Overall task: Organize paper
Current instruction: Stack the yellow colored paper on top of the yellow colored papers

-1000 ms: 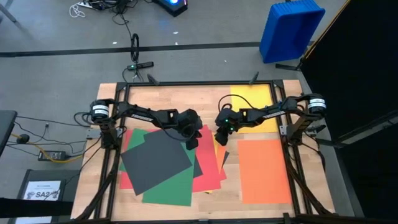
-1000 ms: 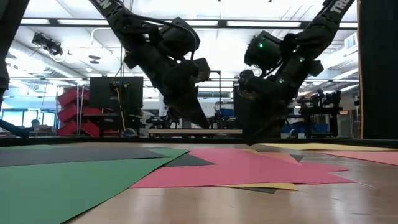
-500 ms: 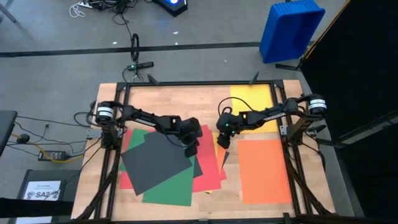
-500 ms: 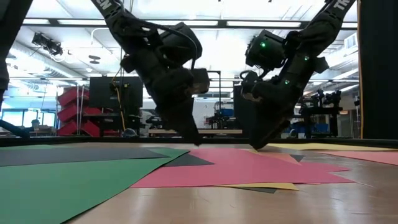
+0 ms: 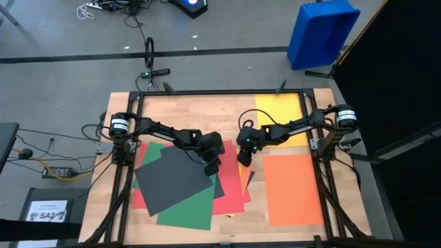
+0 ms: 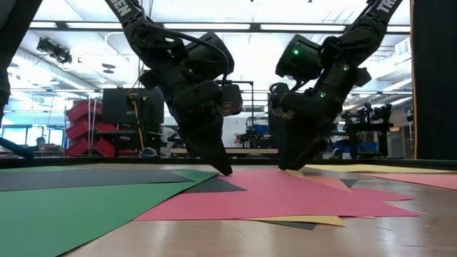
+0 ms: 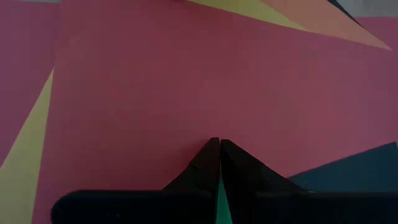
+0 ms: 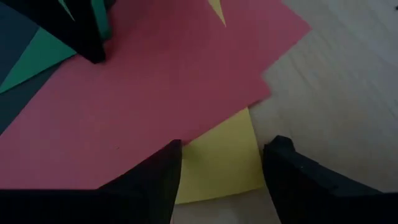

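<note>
Coloured paper lies overlapping on the table's left half: a dark grey sheet point(image 5: 172, 179) on top, a green one point(image 5: 186, 210) and a red one point(image 5: 233, 191) beneath it. Apart from the pile lie an orange sheet point(image 5: 293, 189) at the near right and a yellow sheet point(image 5: 279, 110) at the far right. My left gripper point(image 5: 212, 167) is shut, its tips down on the red sheet beside the grey one. My right gripper point(image 5: 243, 160) is open, low over the red sheet's right edge. Its fingers stand on either side of a yellow corner point(image 8: 217, 155) that sticks out from under the red. My left gripper presses its shut fingertips point(image 7: 217, 144) down on the red sheet's top face point(image 7: 186, 99), slanting down from the table's far left. The sheet lies flat on the pile. My right gripper's tips point(image 6: 289, 168) reach paper level, but I cannot tell whether they touch.
Bare wood point(image 5: 200, 110) runs along the table's far side and between the pile and the orange sheet. A dark metal frame point(image 5: 324, 179) borders the table. A blue bin point(image 5: 320, 31) stands on the floor beyond the far right corner.
My left gripper has come down toward the table's near edge until its shut tips met the red sheet. My right gripper has sunk to paper level at the red sheet's edge. The red sheet has slid slightly toward the near edge.
</note>
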Tool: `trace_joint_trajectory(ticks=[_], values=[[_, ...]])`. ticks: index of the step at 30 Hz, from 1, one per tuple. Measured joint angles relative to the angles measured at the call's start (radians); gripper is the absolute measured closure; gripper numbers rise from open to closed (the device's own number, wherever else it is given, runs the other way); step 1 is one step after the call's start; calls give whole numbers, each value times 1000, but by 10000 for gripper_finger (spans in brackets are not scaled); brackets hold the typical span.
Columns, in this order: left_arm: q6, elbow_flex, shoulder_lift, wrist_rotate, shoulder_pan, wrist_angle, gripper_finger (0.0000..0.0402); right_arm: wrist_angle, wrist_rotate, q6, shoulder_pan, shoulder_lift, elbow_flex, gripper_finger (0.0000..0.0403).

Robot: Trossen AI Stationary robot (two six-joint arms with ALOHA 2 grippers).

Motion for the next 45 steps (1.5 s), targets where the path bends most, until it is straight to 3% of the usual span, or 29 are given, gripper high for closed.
trace_joint_trajectory(ticks=[10, 24, 33, 45], values=[[0, -1, 1, 1, 0, -2, 402, -4, -278, -21, 0, -7, 29, 213], [-8, -2, 1, 1, 0, -5, 402, -8, -401, 26, 18, -8, 29, 221], [-17, -2, 2, 1, 0, -5, 402, 65, -266, 136, 79, -10, 30, 221], [-18, -3, 2, 5, 0, -2, 402, 68, -218, 230, 69, -12, 4, 224]])
